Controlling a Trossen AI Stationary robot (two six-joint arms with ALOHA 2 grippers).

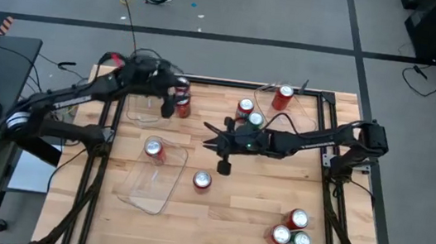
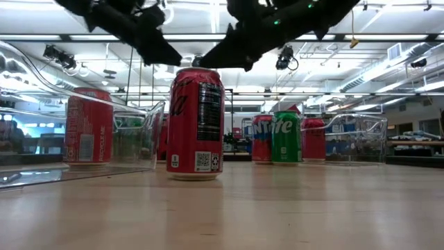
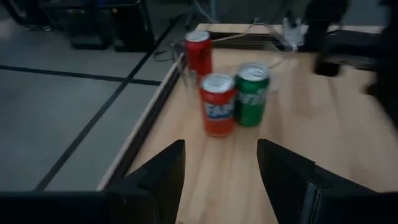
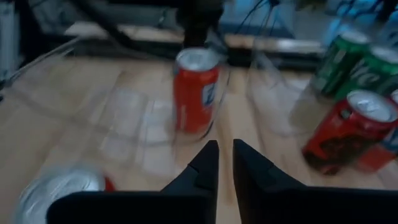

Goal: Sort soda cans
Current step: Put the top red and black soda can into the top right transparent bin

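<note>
**Arms close in mid-table, cans scattered**

The left gripper (image 1: 170, 103) hovers at the table's far left, fingers apart and nothing visible between them, with a red can (image 1: 182, 101) just beside it near a clear tray (image 1: 142, 115). The right gripper (image 1: 214, 142) reaches across the middle, fingers all but together and empty. The other cans are spread out: one (image 1: 155, 149) in the near tray (image 1: 143, 192), a loose one (image 1: 201, 181) by that tray, a pair (image 1: 250, 113) under the right forearm, one in the far-right tray, and three at the near right corner.

The likeliest mishap is a tipped can. The left fingers sit so close to the red can that a sideways drift could knock it over. The right forearm passes over the pair and could clip them if it drops. With both grippers near each other, they could collide if they head for the same can.
</note>
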